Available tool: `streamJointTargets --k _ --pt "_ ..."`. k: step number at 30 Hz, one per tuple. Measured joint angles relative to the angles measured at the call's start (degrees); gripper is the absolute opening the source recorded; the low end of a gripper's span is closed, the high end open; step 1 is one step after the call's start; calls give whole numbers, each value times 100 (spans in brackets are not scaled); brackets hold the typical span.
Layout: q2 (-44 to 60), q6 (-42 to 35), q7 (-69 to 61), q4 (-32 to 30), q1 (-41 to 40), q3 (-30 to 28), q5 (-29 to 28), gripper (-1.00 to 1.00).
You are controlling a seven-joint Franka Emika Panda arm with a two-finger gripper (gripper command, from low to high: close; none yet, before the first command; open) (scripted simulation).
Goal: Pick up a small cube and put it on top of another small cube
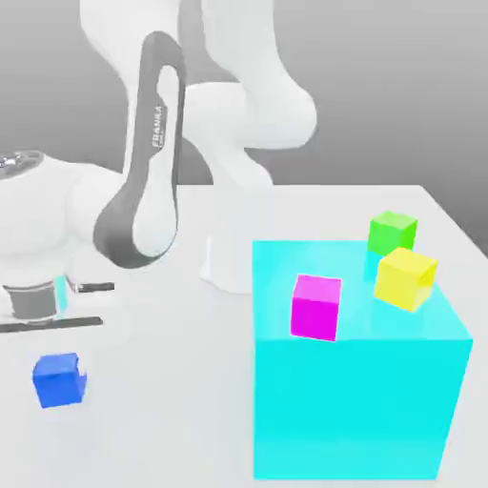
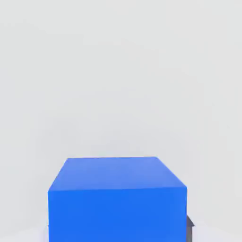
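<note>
The small blue cube [image 1: 59,379] rests on the white table near the exterior view's left, casting a faint shadow beside it. My gripper [image 1: 45,329] hangs just above it, with the hand pointing down over the cube. In the hand view the blue cube [image 2: 117,201] looms large and close, its top face and one side showing. On the big cyan block sit a magenta cube [image 1: 316,307] and a yellow cube [image 1: 405,278].
The big cyan block [image 1: 353,410] fills the exterior view's lower right. A green cube [image 1: 392,232] stands at its far edge. The arm's white base [image 1: 229,272] rises behind the block, between it and my hand.
</note>
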Motion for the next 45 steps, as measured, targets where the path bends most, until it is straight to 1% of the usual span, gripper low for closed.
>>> streamJointTargets --k 14,16,21,26,32,38,45 --pt "470 -683 -3409 1637 773 1212 -1723 -100" --pt "406 -850 -3626 1856 990 1352 -1988 -100" --pt "100 -1345 -3683 2332 1700 1852 -2375 -100" --pt "-319 -1894 -2418 2304 2090 2009 -2475 -100" --pt "-887 -2504 -581 2075 2473 2071 -2342 -100" --pt "-1501 -3055 1169 1823 2745 2200 -2030 -100" --pt "-2274 -3624 3078 1509 2939 2400 -1450 -100"
